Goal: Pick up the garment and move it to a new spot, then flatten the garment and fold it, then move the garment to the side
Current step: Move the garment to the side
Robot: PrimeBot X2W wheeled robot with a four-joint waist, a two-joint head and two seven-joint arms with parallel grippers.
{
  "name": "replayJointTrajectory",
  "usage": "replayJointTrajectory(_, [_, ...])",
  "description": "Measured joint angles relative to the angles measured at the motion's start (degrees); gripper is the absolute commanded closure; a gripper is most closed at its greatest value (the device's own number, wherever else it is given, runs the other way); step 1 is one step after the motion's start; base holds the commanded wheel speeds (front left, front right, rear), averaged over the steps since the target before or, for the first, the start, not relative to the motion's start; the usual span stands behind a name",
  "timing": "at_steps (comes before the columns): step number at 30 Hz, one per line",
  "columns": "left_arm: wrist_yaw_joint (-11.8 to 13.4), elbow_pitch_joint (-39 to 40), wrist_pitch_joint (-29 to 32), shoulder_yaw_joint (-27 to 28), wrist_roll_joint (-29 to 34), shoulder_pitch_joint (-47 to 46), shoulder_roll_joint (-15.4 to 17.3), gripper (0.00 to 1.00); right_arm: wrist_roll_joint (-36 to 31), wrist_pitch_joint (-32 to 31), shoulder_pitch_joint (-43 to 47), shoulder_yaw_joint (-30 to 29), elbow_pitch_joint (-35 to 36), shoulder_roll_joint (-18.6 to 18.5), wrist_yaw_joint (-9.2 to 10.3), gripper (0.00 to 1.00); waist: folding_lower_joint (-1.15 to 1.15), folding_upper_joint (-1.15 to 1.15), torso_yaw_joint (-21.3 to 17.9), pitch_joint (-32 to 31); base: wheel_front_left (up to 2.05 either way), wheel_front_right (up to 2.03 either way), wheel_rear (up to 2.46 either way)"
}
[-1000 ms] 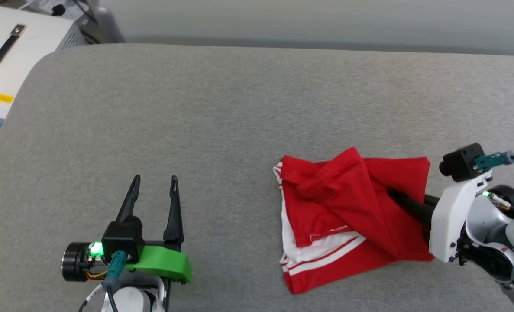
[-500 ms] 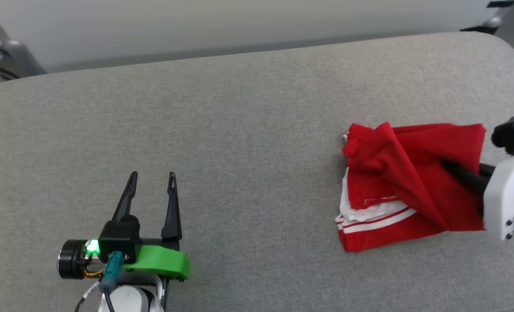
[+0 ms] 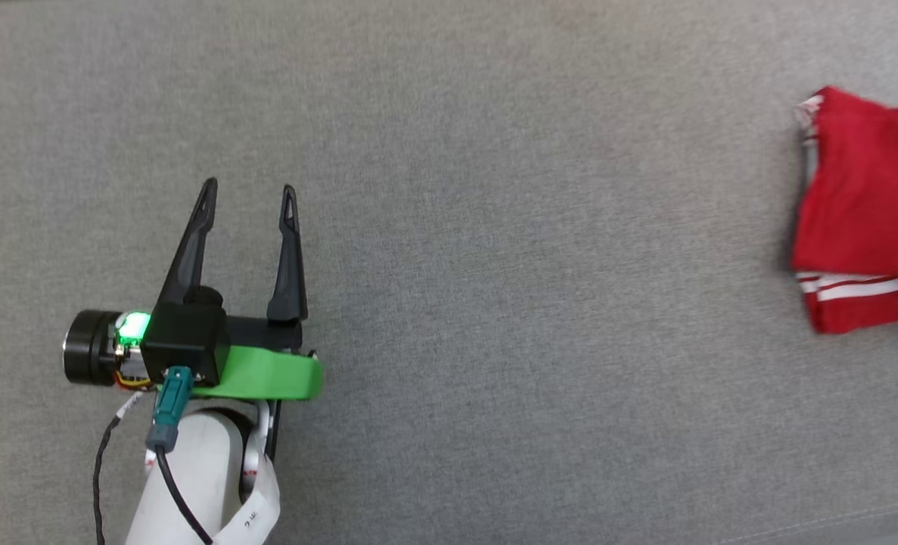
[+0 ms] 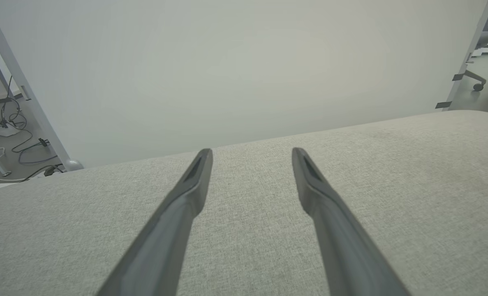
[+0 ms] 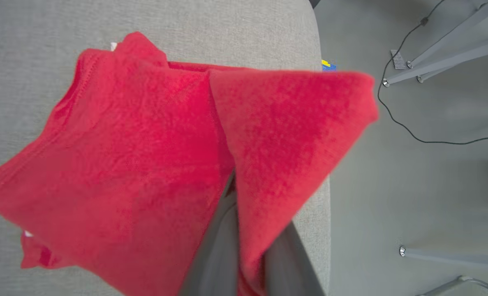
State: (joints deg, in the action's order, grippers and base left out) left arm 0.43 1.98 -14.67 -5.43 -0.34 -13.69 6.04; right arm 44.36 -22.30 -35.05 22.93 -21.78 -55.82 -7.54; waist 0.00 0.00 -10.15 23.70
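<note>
The garment (image 3: 861, 204) is a bunched red shirt with white stripes, cut off by the right edge of the head view. In the right wrist view the garment (image 5: 137, 152) lies over the table's end, and one red fold drapes across my right gripper (image 5: 234, 193), which is shut on the cloth; its fingertips are buried in the fabric. My left gripper (image 3: 248, 189) stands open far to the garment's left with nothing between its fingers, low over the grey cloth table (image 3: 509, 250). The left wrist view shows the left gripper (image 4: 252, 153) above bare table.
The table's rounded end (image 5: 320, 49) lies just beyond the garment in the right wrist view. Past it is grey floor with a black cable (image 5: 412, 131) and metal legs (image 5: 445, 61). A pale wall (image 4: 235, 65) rises behind the table's far edge.
The head camera has tilted down and shifted. Relative to my left gripper, the garment has travelled right with my right gripper, which has left the head view.
</note>
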Motion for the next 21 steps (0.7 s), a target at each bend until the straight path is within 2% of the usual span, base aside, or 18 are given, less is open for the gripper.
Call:
replayJointTrajectory(6, [0.34, 2.0, 0.0, -0.13, 0.88, -1.23, 0.89, 0.0, -1.9, 3.47, -5.45, -2.19, -10.06, -1.04, 0.0, 1.0, 0.01, 0.0, 1.06, 5.2, 0.0, 0.0, 0.0])
replayJointTrajectory(15, [1.19, 2.58, 0.0, -0.6, 0.96, -1.89, 1.55, 0.0, -5.33, 7.48, -11.32, -3.6, -20.35, 2.77, 0.0, 1.0, 0.01, 0.0, 2.51, 9.7, 0.0, 0.0, 0.0])
replayJointTrajectory(16, [1.34, 2.54, 0.0, -0.65, 0.96, -1.88, 1.55, 0.0, -5.35, 8.09, -11.6, -4.07, -21.51, 3.38, 0.0, 0.85, 0.01, 0.0, 2.61, 9.58, 0.0, 0.0, 0.0])
replayJointTrajectory(17, [1.36, 2.49, 0.0, -0.7, 0.94, -1.88, 1.56, 0.0, -5.58, 8.94, -11.89, -4.49, -22.51, 3.78, 0.0, 0.59, 0.01, 0.0, 2.69, 9.34, 0.0, 0.0, 0.0])
replayJointTrajectory(18, [1.38, 2.42, 0.0, -0.74, 0.94, -1.88, 1.55, 0.0, -5.9, 9.36, -12.08, -4.79, -23.25, 3.9, 0.0, 0.01, 0.0, 0.0, 2.76, 9.05, 0.0, 0.0, 0.0])
replayJointTrajectory(21, [1.71, 2.29, 0.0, -0.81, 0.81, -1.73, 1.49, 0.0, -6.09, 12.34, -12.21, -6.23, -24.46, 3.82, 0.0, 0.0, 0.0, 0.0, 2.9, 7.65, 0.0, 0.0, 0.0])
